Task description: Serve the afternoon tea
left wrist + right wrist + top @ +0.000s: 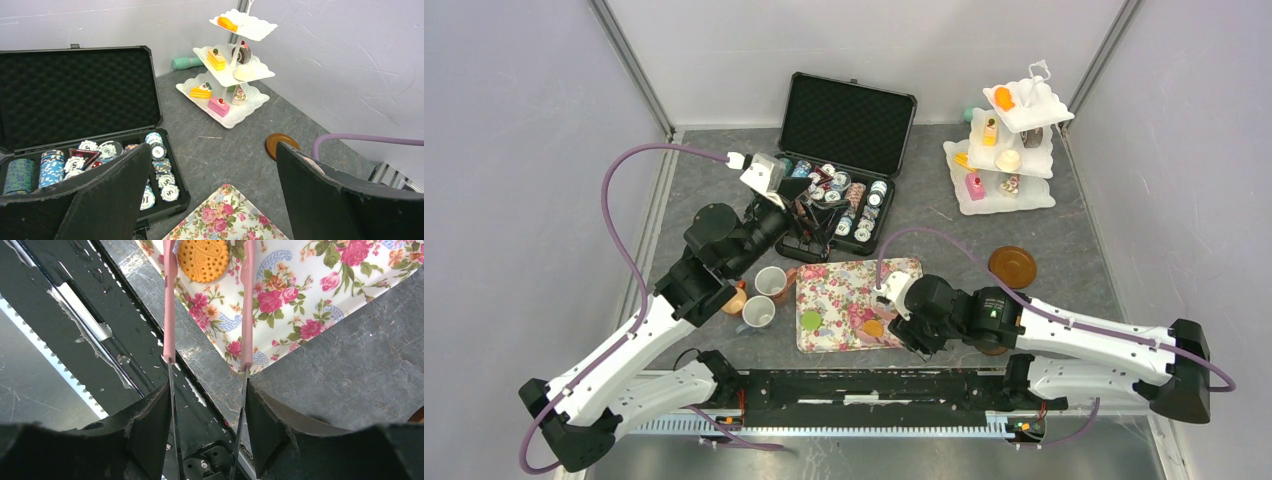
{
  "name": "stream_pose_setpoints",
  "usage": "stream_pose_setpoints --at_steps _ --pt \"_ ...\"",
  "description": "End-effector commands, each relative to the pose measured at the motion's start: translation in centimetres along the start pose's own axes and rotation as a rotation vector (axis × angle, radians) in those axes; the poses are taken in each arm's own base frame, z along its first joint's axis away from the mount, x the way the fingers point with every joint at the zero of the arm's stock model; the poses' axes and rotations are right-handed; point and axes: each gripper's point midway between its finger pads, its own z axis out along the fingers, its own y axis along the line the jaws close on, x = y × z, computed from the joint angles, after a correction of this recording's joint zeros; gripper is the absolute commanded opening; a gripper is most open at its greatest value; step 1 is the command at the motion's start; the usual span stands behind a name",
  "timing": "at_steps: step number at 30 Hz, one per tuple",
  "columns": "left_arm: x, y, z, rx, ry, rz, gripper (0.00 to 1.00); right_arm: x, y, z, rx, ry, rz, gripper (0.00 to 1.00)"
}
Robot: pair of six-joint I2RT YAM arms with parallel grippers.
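My right gripper [207, 400] is shut on the metal handles of the pink tongs [170, 315]. The tongs' two arms stand apart on either side of an orange biscuit-like macaron [203, 260], which lies on the floral tray [300, 300] near its front edge. A green macaron [811, 320] lies on the tray's left part. Left of the tray stand an orange-brown mug [736, 298] and two white mugs [758, 312]. My left gripper [214, 146] hangs open and empty above the open black case. Several small cakes sit on the white tiered stand [1009, 150].
An open black case [844, 150] with striped poker chips lies behind the tray, close under the left gripper. A brown saucer [1012, 266] lies right of the tray. The black rail [125, 340] at the table's near edge runs just under the tongs.
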Motion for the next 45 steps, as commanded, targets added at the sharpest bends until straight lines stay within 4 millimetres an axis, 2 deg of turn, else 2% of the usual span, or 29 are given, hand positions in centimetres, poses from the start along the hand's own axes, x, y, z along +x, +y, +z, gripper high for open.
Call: stream_pose_setpoints --at_steps 1,7,15,19,22,25,28,34,37,40,45 --pt "-1.8 -0.3 0.1 0.01 -0.049 0.015 1.0 -0.3 -0.4 0.1 0.037 0.0 -0.027 0.58" --pt "-1.9 -0.4 0.1 0.011 -0.051 0.015 1.0 -0.1 -0.3 0.3 0.036 0.017 -0.032 0.49" --pt "-2.1 -0.4 0.0 0.014 -0.055 0.015 1.0 -1.3 -1.0 -0.3 0.082 -0.028 -0.019 0.33" --pt "-2.1 -0.4 -0.1 0.014 -0.058 0.015 1.0 -3.4 -1.7 -1.2 0.125 -0.116 0.0 0.28" --pt "-2.1 -0.4 -0.1 0.014 -0.056 0.015 1.0 -5.3 -2.9 -2.6 0.193 -0.207 0.028 0.23" --pt "-2.1 -0.4 -0.1 0.015 -0.056 0.015 1.0 -7.4 -5.2 -4.7 0.318 -0.304 0.064 0.18" --pt "-2.0 -0.4 -0.1 0.013 -0.054 0.015 1.0 -9.3 -8.7 -7.7 0.486 -0.395 0.126 0.12" --pt "-2.1 -0.4 -0.1 0.014 -0.055 0.015 1.0 -12.2 -16.2 -15.3 0.737 -0.603 0.282 0.12" --pt "-2.2 -0.5 -0.1 0.017 -0.058 0.013 1.0 -13.3 -19.2 -19.1 0.842 -0.657 0.321 0.12" --pt "-2.3 -0.6 -0.2 0.019 -0.06 0.012 1.0 -14.5 -21.8 -21.5 0.92 -0.646 0.334 0.12" --pt "-2.3 -0.7 -0.2 0.025 -0.062 0.007 1.0 -15.8 -25.6 -23.9 0.956 -0.626 0.417 0.11"
